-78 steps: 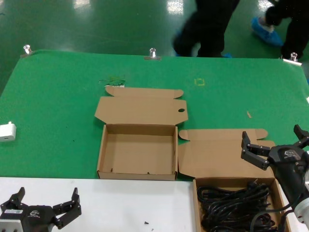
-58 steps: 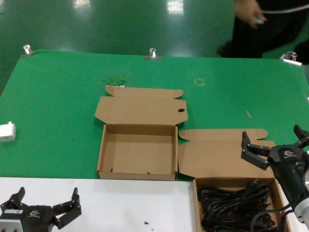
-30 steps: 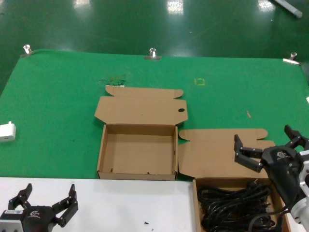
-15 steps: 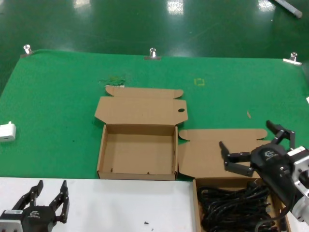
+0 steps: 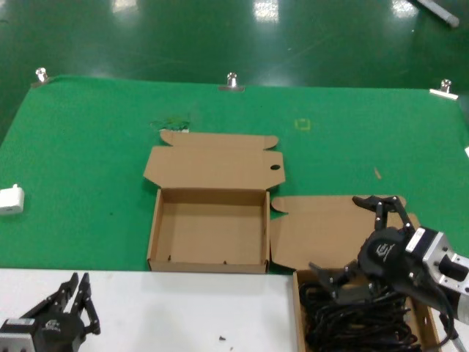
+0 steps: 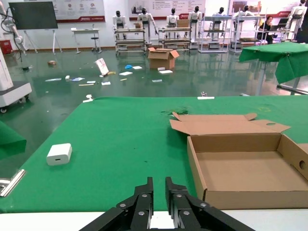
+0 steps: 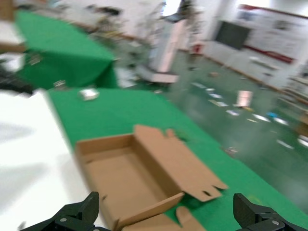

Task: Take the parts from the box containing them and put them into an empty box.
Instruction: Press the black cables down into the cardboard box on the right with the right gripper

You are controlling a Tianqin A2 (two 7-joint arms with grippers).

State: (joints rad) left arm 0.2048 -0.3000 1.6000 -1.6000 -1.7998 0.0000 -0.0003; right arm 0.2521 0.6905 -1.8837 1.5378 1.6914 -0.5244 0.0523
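The empty box (image 5: 155, 229) is a shallow brown carton in mid-table, its holed lid flap lying open behind it and a few dark specks along its base. It also shows in the left wrist view (image 6: 240, 168) and the right wrist view (image 7: 120, 178). The box containing the parts (image 5: 296, 312) sits at the front right and holds coiled black power cords (image 5: 355, 319). My right gripper (image 5: 353, 238) is open wide and tilted over that box's far edge, just above the cords and holding nothing. My left gripper (image 5: 79, 287) is nearly shut and empty at the front left, and it also shows in its wrist view (image 6: 159, 185).
A white adapter (image 5: 10, 199) lies at the left edge of the green cloth. Metal clamps (image 5: 231, 81) hold the cloth's far edge. A white board (image 5: 183, 308) covers the near strip. A small yellow square mark (image 5: 302, 125) lies beyond the cartons.
My right gripper has swung left and down and turned on its side over the cord box. My left gripper's fingers have nearly closed from wide open. People at the far edge have left.
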